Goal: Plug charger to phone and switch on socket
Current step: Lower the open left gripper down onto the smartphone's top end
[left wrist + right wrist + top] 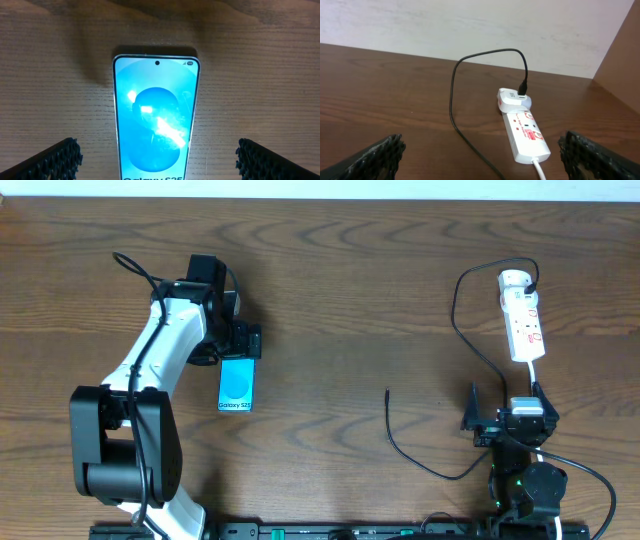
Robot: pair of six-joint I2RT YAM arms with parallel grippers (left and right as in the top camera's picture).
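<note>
The slim, glossy phone (236, 385) (156, 120) lies flat at the left of the grained brown wooden table (350, 300). Its blue screen glares beneath the left claw (240, 340) (160, 162), whose ribbed black fingers (55, 160) are spread wide, clear of its edges. At the far right lies the long white plastic socket strip (523, 325) (525, 132). The thin black charger cable (420, 460) (454, 100) loops from its far end. The cable's small tip (388, 392) rests on bare wood between the phone and the right claw (505, 420) (485, 160), which is also spread and grips nothing.
</note>
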